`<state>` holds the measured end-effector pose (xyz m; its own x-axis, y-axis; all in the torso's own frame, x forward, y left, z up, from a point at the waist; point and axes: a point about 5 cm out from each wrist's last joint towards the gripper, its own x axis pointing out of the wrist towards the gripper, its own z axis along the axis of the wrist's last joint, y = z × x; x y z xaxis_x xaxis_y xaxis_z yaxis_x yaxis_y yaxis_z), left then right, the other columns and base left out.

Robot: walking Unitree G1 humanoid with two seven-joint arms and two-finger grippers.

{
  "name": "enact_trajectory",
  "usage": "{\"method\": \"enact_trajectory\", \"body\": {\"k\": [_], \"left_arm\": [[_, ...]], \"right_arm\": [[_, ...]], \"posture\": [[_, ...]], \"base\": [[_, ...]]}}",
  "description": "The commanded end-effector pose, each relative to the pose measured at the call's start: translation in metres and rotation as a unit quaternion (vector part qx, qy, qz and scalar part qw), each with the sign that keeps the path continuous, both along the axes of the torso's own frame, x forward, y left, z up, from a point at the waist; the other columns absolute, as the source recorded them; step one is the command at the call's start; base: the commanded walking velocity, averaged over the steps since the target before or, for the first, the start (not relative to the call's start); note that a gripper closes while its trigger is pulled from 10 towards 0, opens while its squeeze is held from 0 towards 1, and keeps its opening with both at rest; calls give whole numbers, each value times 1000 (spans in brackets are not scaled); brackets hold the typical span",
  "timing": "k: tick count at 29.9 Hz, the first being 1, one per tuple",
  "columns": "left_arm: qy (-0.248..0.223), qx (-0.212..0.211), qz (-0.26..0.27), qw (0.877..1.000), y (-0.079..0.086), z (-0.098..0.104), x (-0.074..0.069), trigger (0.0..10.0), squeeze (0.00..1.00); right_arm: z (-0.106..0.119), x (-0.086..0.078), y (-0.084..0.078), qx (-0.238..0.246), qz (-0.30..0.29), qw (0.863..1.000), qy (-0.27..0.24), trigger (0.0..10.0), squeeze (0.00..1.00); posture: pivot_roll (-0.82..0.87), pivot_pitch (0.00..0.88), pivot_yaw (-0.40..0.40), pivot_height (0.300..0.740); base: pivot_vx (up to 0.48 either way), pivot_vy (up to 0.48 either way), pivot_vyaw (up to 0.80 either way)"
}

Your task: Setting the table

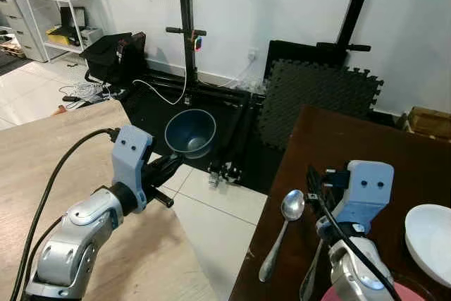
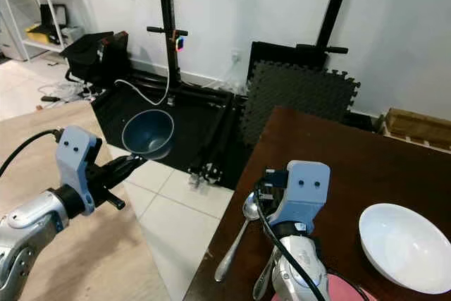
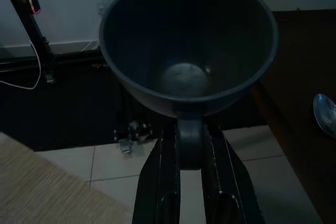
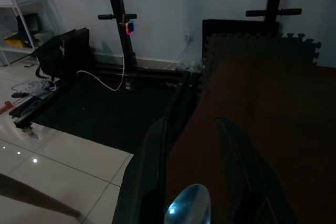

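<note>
Two grippers busy: left gripper clamped on dark blue bowl's handle, off the dark worktop, awaiting carry across; right gripper fingers apart above spoon.

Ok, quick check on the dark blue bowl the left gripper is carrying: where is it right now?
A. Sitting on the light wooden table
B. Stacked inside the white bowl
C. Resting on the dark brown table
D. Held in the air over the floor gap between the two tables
D: the left gripper pinches the dark blue bowl by its handle, and it hangs above the floor tiles, short of the dark brown table.
</note>
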<state>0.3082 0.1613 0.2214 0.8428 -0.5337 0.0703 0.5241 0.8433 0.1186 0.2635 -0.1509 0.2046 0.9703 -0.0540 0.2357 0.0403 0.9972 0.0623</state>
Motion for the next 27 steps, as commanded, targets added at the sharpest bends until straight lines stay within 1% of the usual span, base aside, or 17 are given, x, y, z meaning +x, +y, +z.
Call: {"method": "enact_trajectory", "body": {"k": [1,16,22,27], "left_arm": [[8,-5,7,1000,4,-3,-2,10000,0],[11,-9,11,1000,5,-4,-1,10000,0],[16,-15,18,1000,6,-4,0,10000,0],[20,-18,22,999,6,-5,1,10000,0]], "right_arm": [[-3,-2,0,-1,0,1000,6,10000,0],[-3,-1,1,0,1,1000,6,10000,0],[-3,-1,1,0,0,1000,6,10000,0],[-3,-1,1,-1,0,1000,6,10000,0]], "posture": [[18,81,49,740],[20,81,48,740],[18,80,49,740],[18,79,48,740]], "base": [[0,0,0],[-459,0,0],[-360,315,0],[0,453,0]]}}
